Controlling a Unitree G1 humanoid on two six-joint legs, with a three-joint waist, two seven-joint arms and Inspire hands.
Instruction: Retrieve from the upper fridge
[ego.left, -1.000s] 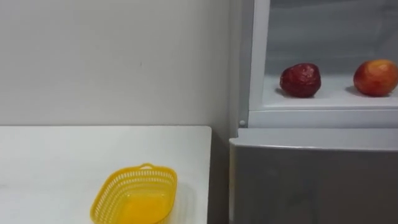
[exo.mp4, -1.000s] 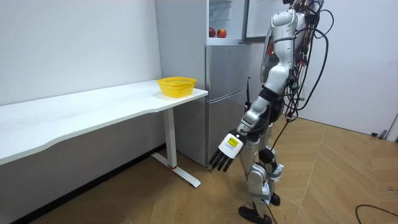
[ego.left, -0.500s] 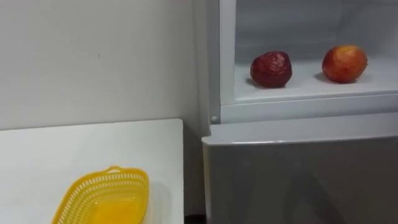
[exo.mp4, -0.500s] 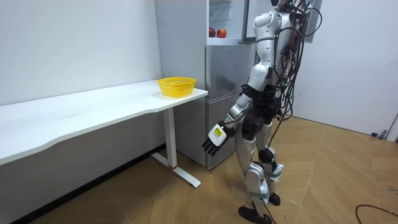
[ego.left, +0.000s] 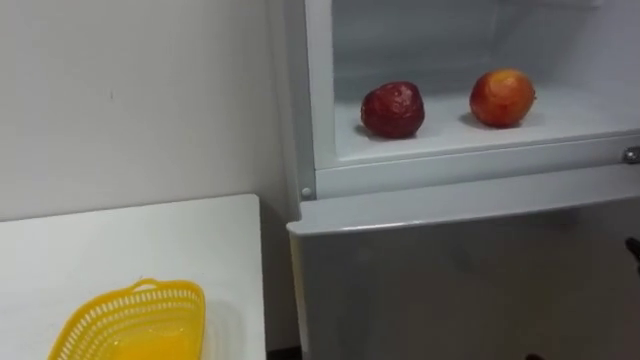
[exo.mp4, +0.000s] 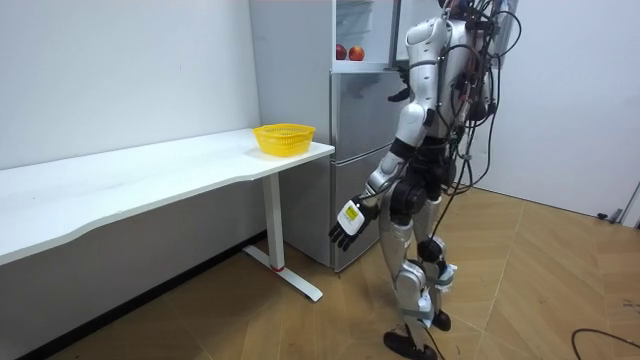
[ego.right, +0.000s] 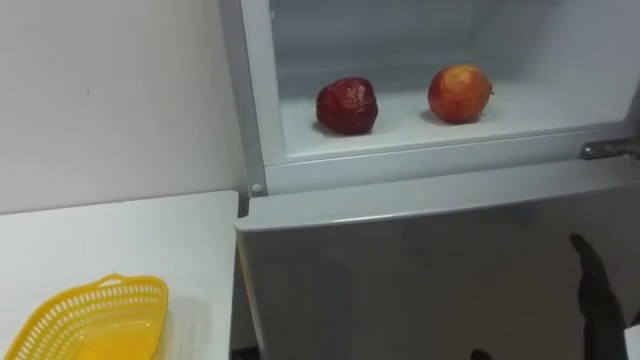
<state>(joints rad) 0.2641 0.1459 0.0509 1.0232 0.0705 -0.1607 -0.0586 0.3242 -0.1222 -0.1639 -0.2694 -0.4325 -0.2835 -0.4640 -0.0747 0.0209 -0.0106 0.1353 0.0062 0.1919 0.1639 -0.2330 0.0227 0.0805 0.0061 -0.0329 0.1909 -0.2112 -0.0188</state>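
**Upper fridge open, fruit not yet in hand**

The robot stands close before the tall grey fridge, at the end of the long white surface. The fridge's upper compartment stands open, so the way in looks clear. On its white shelf lie a dark red, wrinkled round fruit and, near it on the right, an orange-red round fruit, the two apart. Neither is touched.

The right hand is up in front of the lower fridge door, below the shelf. Of the two dark fingers showing there, one is straight, and it holds nothing. The left hand hangs low at the robot's side with relaxed, spread fingers, also empty.

A yellow plastic mesh basket sits empty at the fridge end of the surface and seems the likely place for the fruit.

Judging by this, only the approach is done. The reach into the compartment, the grasp, the lift out and any drop-off are all left.
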